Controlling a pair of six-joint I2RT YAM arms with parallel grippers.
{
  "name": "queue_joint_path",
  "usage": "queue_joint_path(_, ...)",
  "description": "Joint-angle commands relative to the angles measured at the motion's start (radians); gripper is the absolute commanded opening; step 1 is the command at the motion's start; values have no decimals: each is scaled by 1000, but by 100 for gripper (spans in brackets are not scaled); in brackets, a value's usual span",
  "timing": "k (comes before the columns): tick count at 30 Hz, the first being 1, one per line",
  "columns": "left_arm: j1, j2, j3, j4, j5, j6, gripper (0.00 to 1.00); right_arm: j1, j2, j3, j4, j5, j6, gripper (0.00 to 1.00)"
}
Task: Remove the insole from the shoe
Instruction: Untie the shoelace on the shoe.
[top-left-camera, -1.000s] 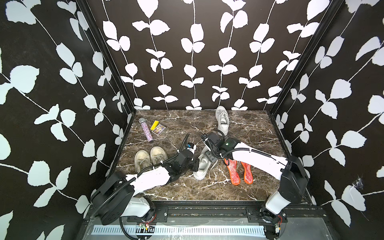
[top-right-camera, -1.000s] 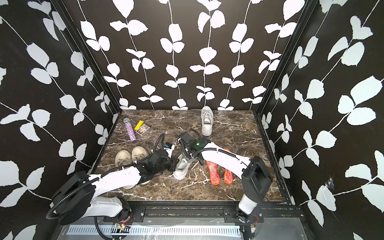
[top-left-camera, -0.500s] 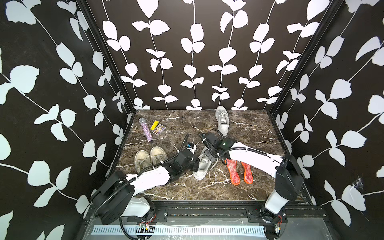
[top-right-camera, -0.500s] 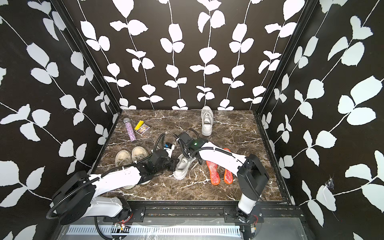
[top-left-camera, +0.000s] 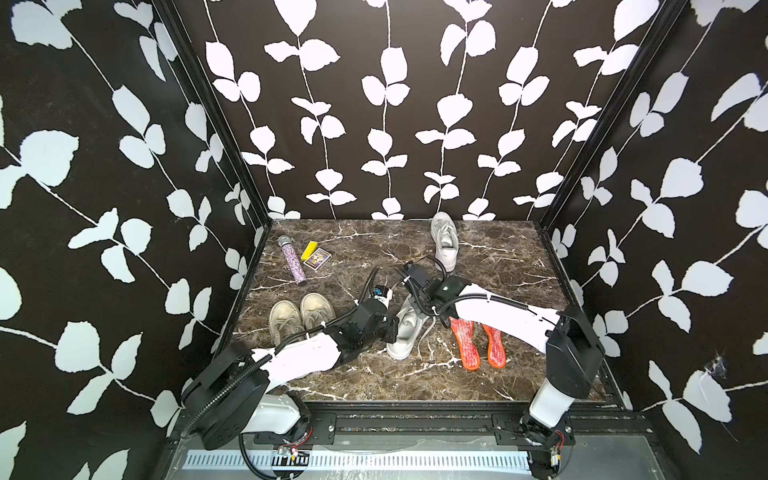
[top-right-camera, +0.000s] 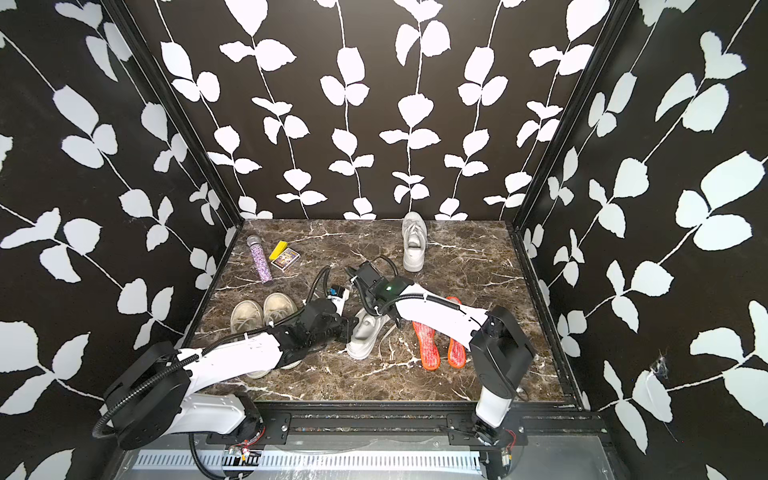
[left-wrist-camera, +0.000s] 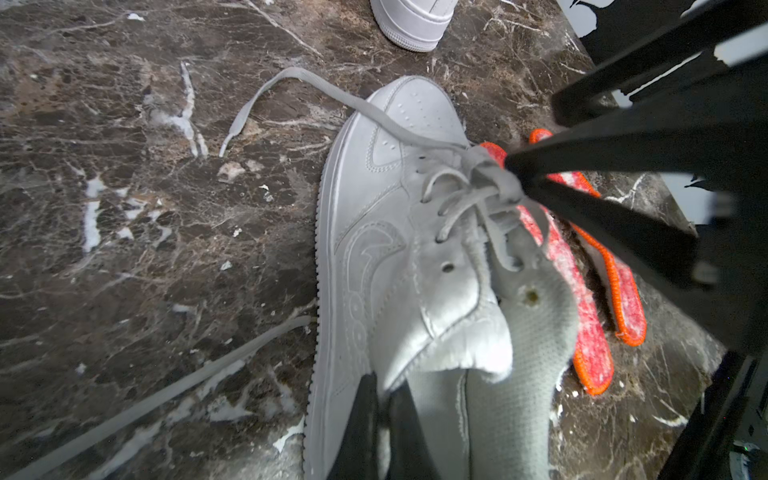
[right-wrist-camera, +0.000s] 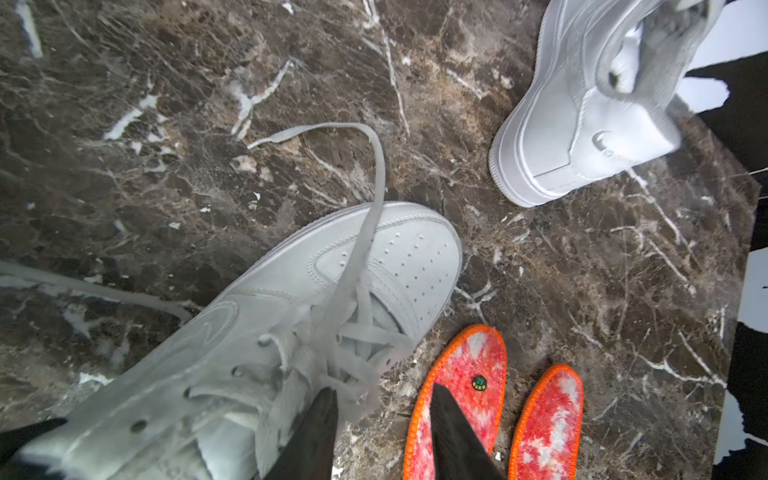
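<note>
Top views: grey shoe (top-left-camera: 400, 347) sits mid-worktop (top-left-camera: 374, 382) between both arms, red insoles (top-left-camera: 467, 345) just beside it; its own insole is hidden. Left wrist view: left fingers (left-wrist-camera: 359, 432) clamped on the shoe's collar. Right wrist view: right fingers (right-wrist-camera: 453, 432) apart, one touching the laces (right-wrist-camera: 357, 257).

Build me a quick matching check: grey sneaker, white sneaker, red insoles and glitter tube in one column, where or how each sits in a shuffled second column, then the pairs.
Things
1. grey sneaker
2. white sneaker
3. red insoles
4. glitter tube

Place or state
A. lying beside the yellow box
B. pinched at the collar by the left claw
C. alone near the back wall
D. flat, side by side, outside any shoe

Pairs: 1-B, 2-C, 3-D, 4-A
</note>
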Motion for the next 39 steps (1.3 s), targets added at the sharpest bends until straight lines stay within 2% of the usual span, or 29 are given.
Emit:
queue_joint_path(1,-9,-18,-8,-31,4,-3,0,8,14,17,-9,11,37,38)
queue_joint_path(12,-9,-18,-2,-40,1,-1,0,21,-109,-10,-58,-47,33,40)
queue_joint_path(27,-10,-26,-7,-47,0,0,0,27,0,15,-41,-88,28,41)
queue_joint_path(30,-10,-28,-12,-41,1,-2,0,27,18,18,-38,-56,30,40)
queue_joint_path(35,-10,-34,-16,-40,2,-4,0,30,17,-14,9,75,37,36)
queue_joint_path(39,-10,-33,-18,-39,5,-2,0,31,17,-21,62,107,39,33)
